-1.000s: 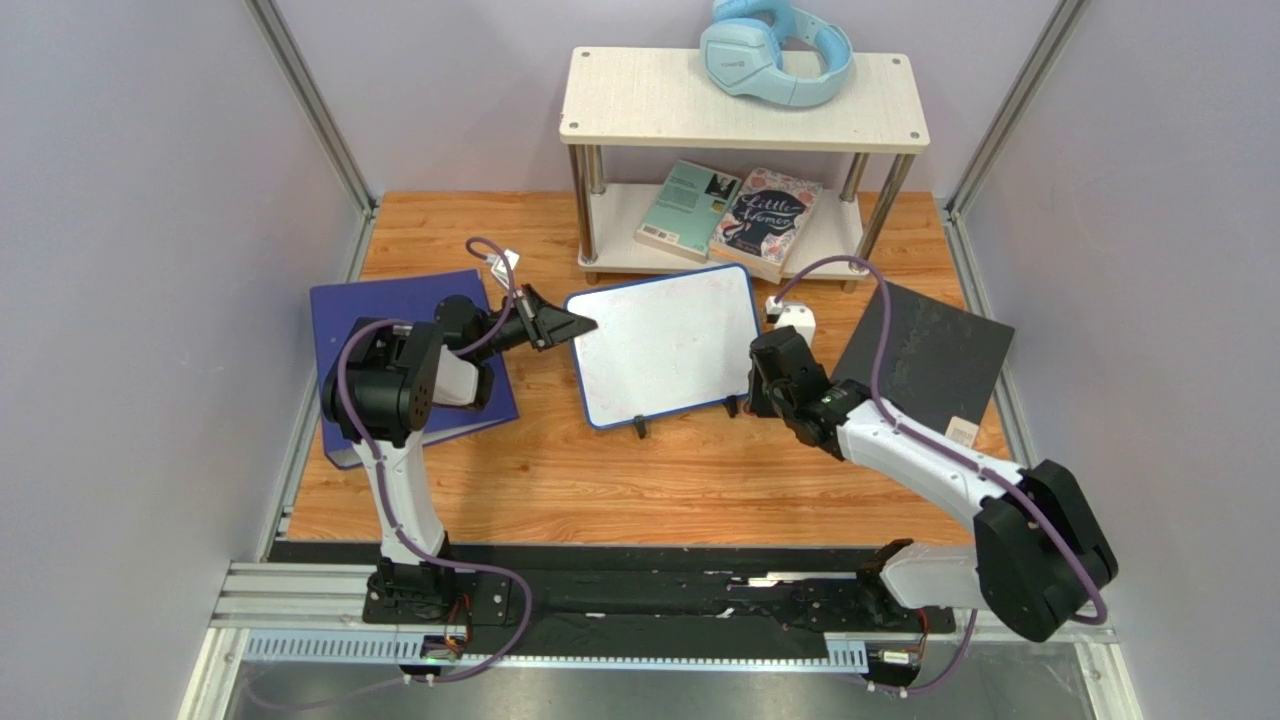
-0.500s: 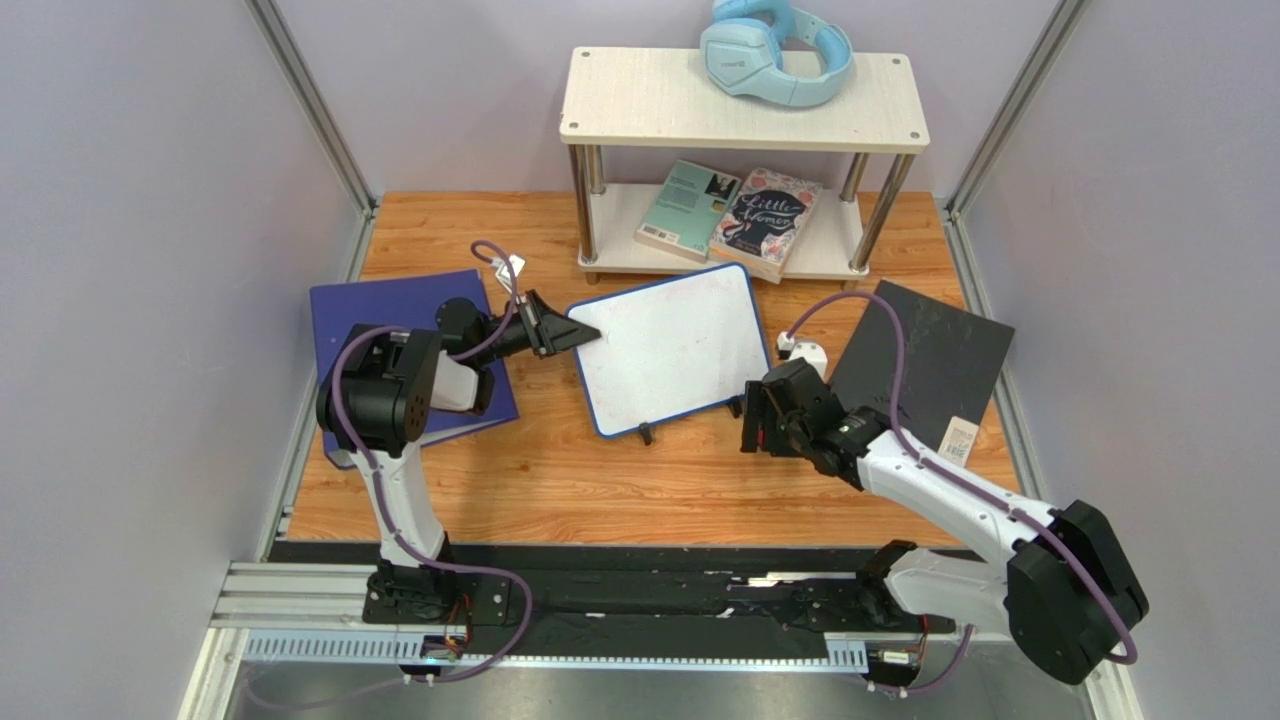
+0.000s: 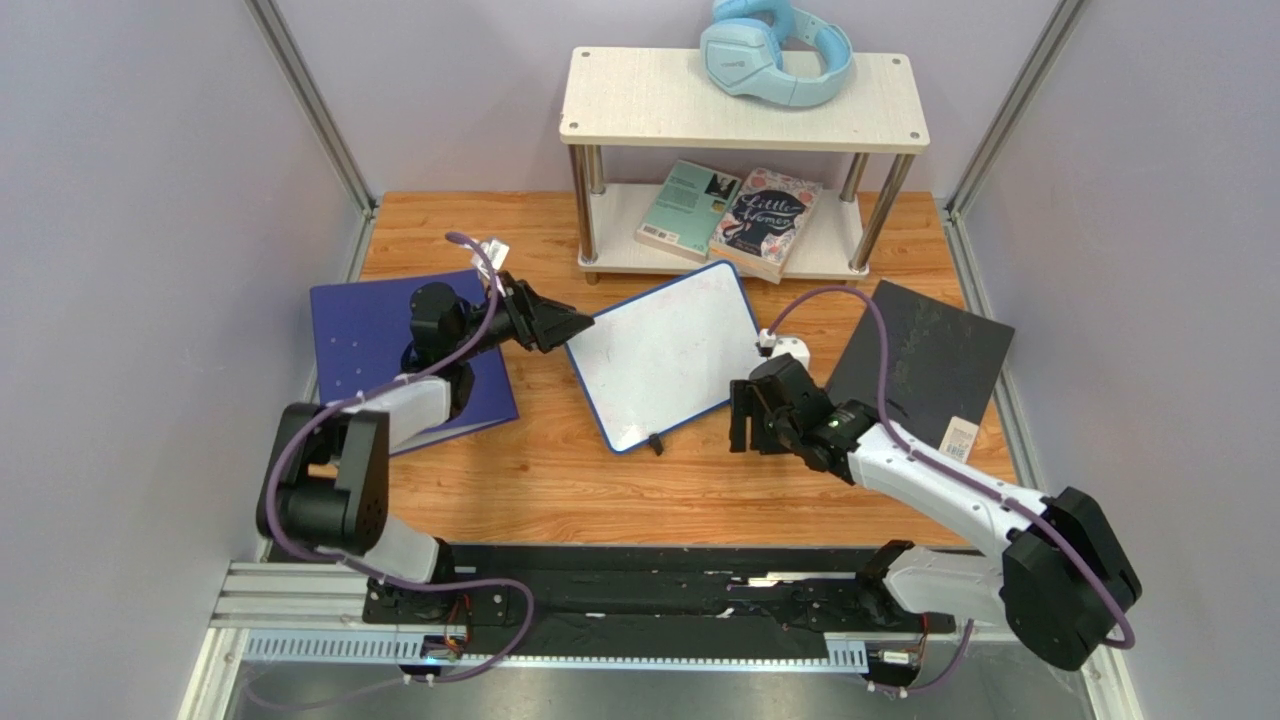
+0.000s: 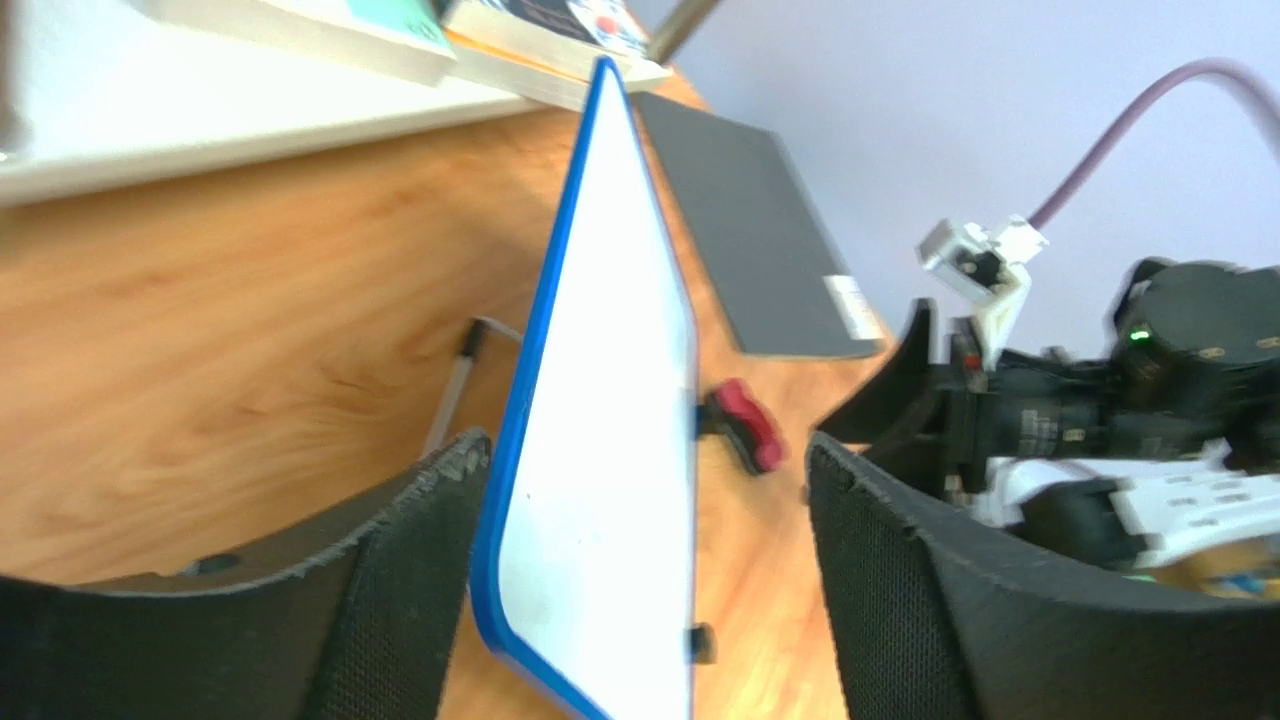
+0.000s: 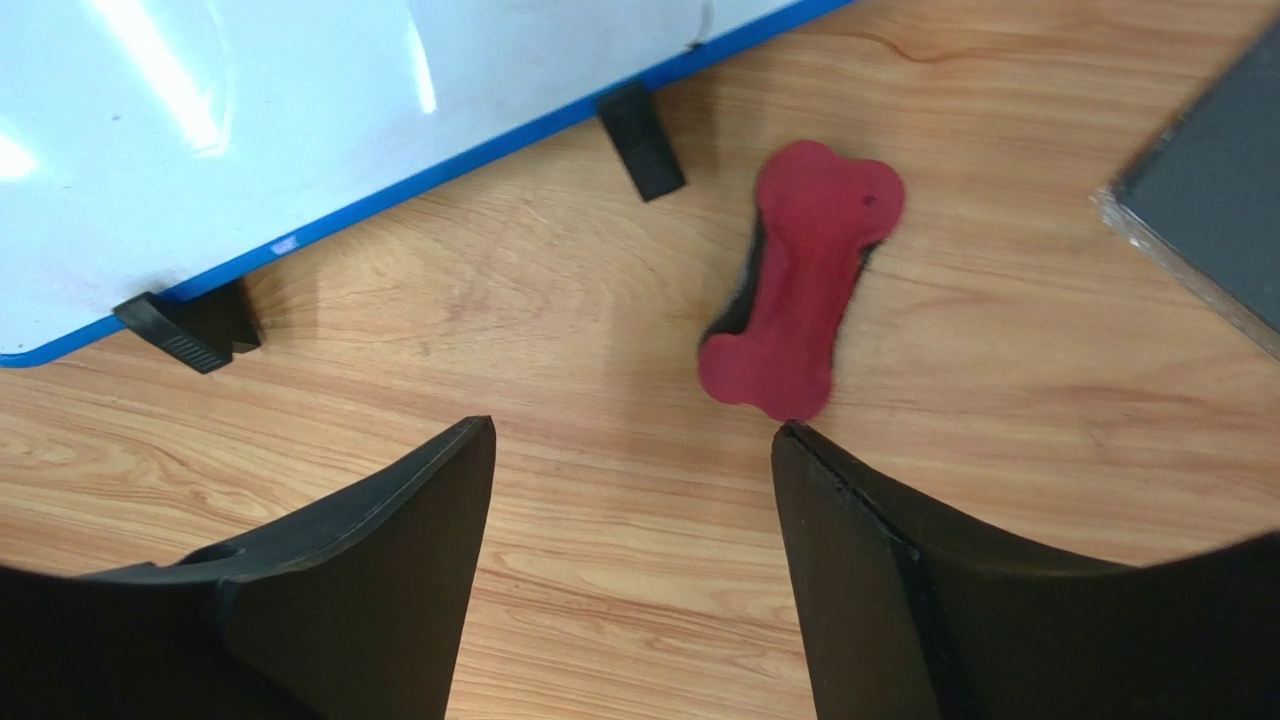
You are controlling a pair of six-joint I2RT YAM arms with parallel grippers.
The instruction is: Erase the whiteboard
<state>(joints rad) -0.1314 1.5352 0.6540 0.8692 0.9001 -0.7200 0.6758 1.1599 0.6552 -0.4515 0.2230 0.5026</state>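
Note:
The whiteboard (image 3: 661, 357), white with a blue frame and no marks showing, rests on its two black feet at mid-table, turned at an angle. My left gripper (image 3: 564, 323) is open at its left corner. In the left wrist view the board's edge (image 4: 601, 375) stands between the spread jaws of that gripper (image 4: 646, 443), close to the left finger. My right gripper (image 3: 739, 417) is open and empty by the board's near right corner. Just ahead of the right gripper (image 5: 631, 431) a red bone-shaped eraser (image 5: 804, 278) lies on the wood, beside the board (image 5: 301, 105).
A black flat board (image 3: 924, 357) lies at the right and a dark blue binder (image 3: 361, 323) under my left arm. Behind stands a small shelf (image 3: 744, 98) with blue headphones (image 3: 777, 53) and books (image 3: 732, 210). A grey stand leg is behind the whiteboard.
Both grippers have opened. The left one let go of the board's corner and the board has turned. The right arm drew back toward the near side, leaving the red eraser on the table.

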